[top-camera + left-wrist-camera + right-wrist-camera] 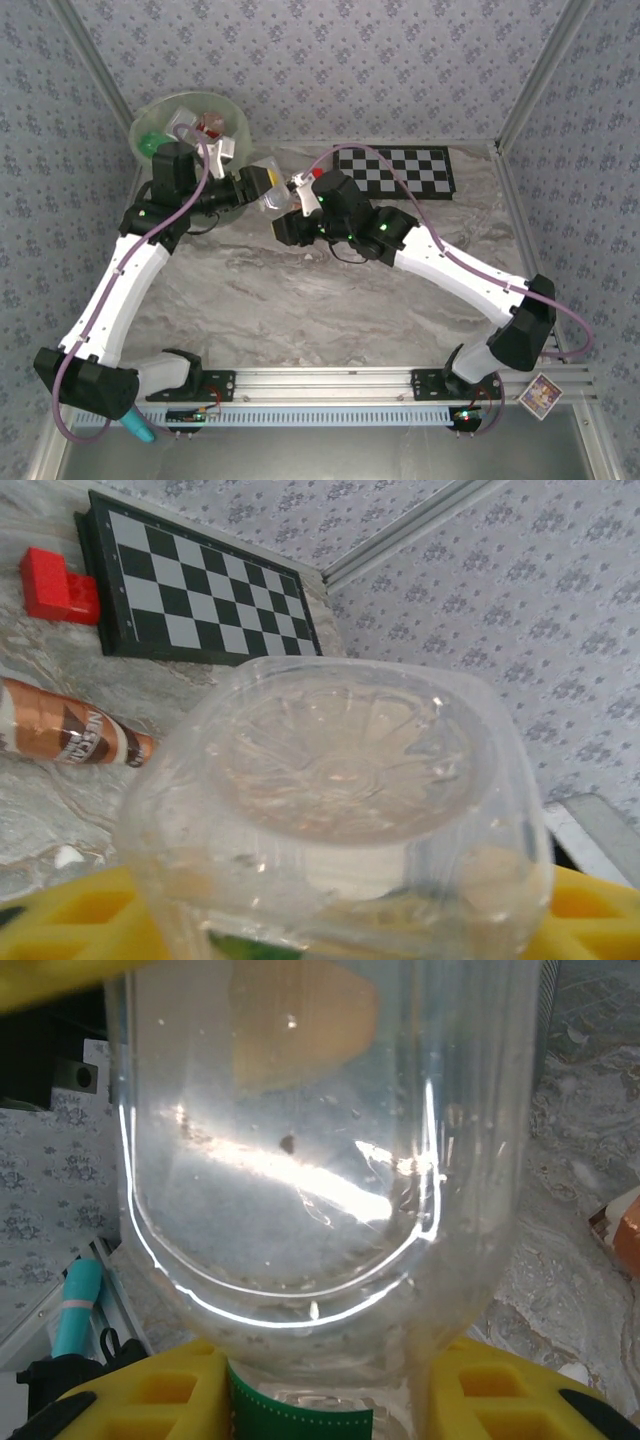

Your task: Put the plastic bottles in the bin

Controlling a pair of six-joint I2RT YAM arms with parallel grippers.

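A clear plastic bottle [272, 192] with a green label hangs above the table between both arms, just right of the bin [236, 118]. My left gripper [258, 183] has its yellow fingers [60, 920] against the sides of the bottle's body [340, 770], base towards the camera. My right gripper [298, 197] is shut on the same bottle [300, 1160] near its green-labelled end, yellow fingers [150, 1390] on both sides. The pale-green bin holds a green bottle [150, 142] and others. An orange-brown bottle [70, 732] lies on the table below the grippers.
A black-and-white checkerboard [395, 172] lies flat at the back right, with a small red block [50, 585] by its left end. A teal object [138, 428] sits by the left arm's base. Patterned walls close in the table on three sides.
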